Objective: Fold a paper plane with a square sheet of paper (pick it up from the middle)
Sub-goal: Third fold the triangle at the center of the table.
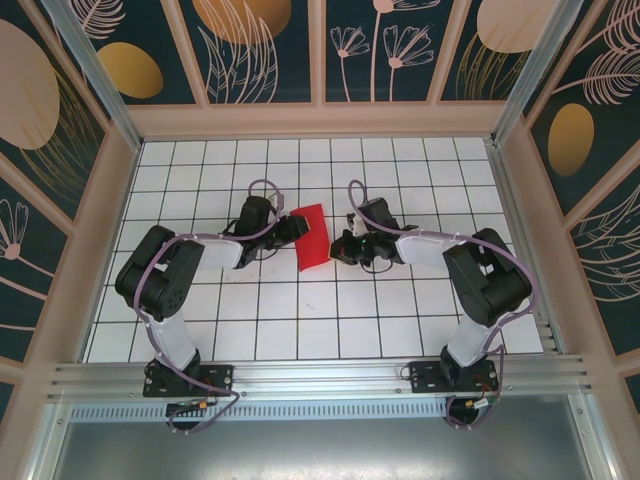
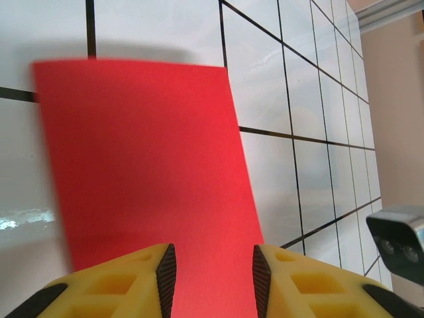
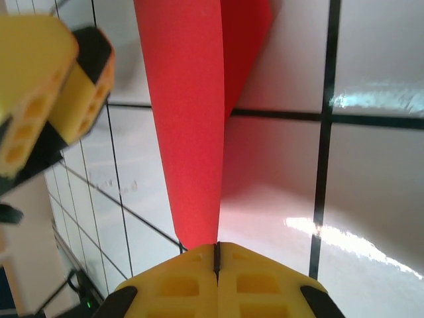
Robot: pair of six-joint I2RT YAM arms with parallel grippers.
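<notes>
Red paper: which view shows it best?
Left wrist: the red paper shows its broad face large, three edges clear, its near end inside the open left gripper. Top external shows it small, between the two grippers. Right wrist shows it nearly edge-on, curled, its end pinched in the shut right gripper.
</notes>
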